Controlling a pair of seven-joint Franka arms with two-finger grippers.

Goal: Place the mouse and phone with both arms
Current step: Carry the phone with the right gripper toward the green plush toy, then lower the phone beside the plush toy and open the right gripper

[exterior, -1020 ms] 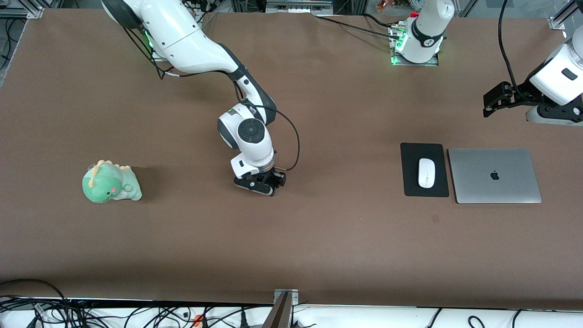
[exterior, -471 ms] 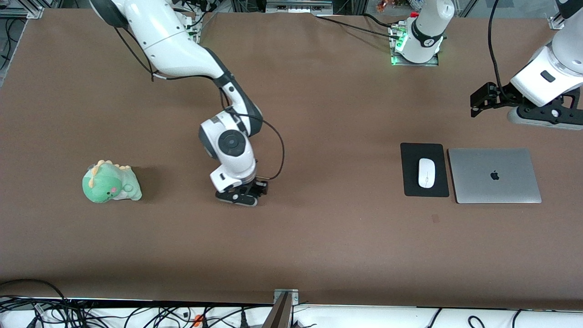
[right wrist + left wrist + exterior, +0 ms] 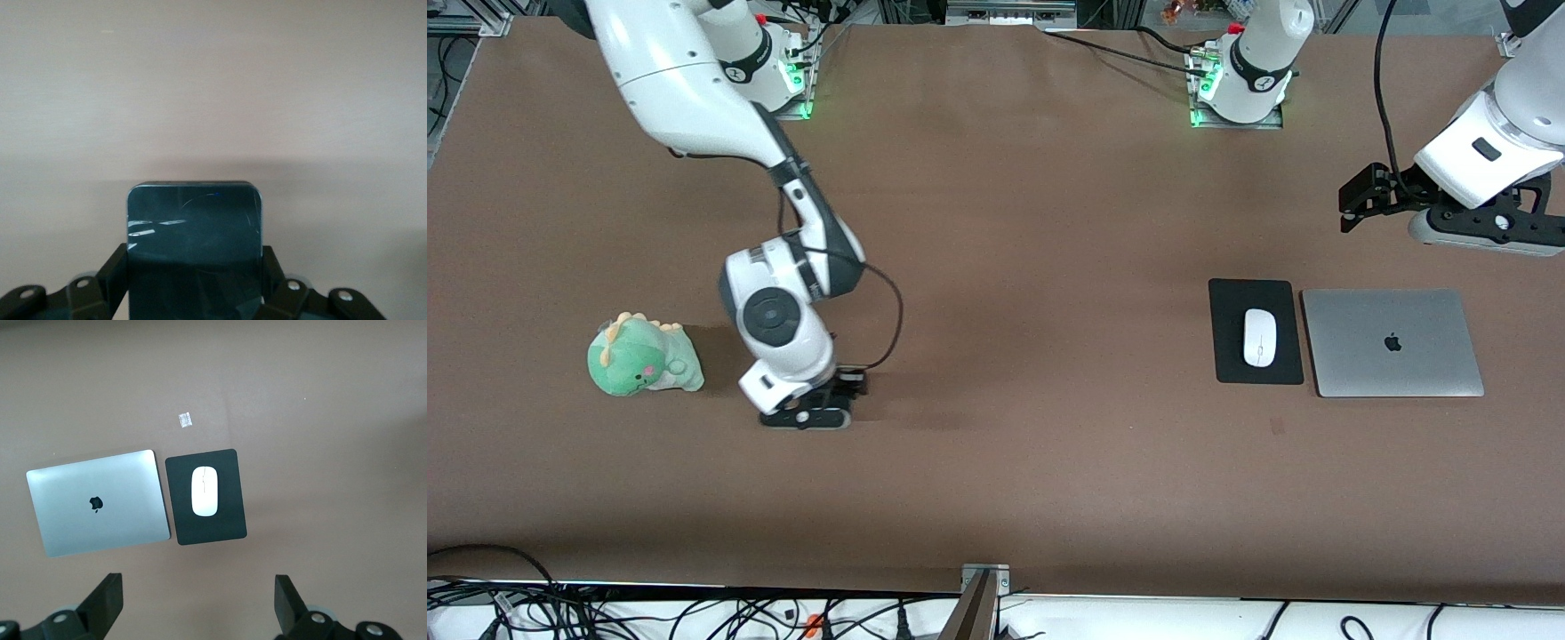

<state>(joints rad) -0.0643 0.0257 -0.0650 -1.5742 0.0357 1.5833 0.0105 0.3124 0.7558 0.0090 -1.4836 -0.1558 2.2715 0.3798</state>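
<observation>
The phone (image 3: 193, 240) is clamped between the fingers of my right hand (image 3: 811, 411), low over the desk (image 3: 996, 462) just beside the green dinosaur toy (image 3: 643, 357), on its side toward the left arm's end. The mouse (image 3: 1259, 337) lies on the black mouse pad (image 3: 1230, 307), which is just beside the closed laptop (image 3: 1392, 342). My left hand (image 3: 197, 613) hangs spread wide, over the desk near the laptop

Bare table (image 3: 1049, 267) mid-span gives passage; plush dinosaur (image 3: 643, 357) just beside right gripper (image 3: 811, 414) blocks that end.
</observation>
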